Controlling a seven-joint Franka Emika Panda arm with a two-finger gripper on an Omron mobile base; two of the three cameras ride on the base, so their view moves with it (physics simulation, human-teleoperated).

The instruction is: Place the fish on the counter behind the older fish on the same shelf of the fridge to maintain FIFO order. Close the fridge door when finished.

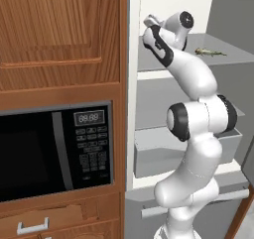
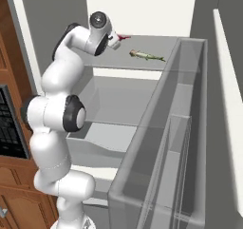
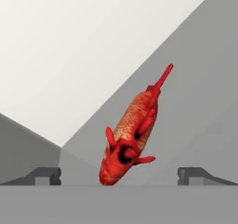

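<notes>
Hand view: 1 red fish (image 3: 131, 135) on shelf (image 3: 195, 102), hand (image 3: 119, 174) fingers apart; base views: 1 older fish (image 2: 147, 56) nearby.

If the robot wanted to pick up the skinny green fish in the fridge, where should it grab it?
Probably around the middle of the older fish. It lies flat on the shelf with thin pointed ends, so the end effector should come from above, fingers either side of its narrow body.

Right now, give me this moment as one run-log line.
fish: between gripper fingertips, grip unclear | arm: reaching into fridge over shelf | older fish: lying on that shelf | fridge door: open
</notes>
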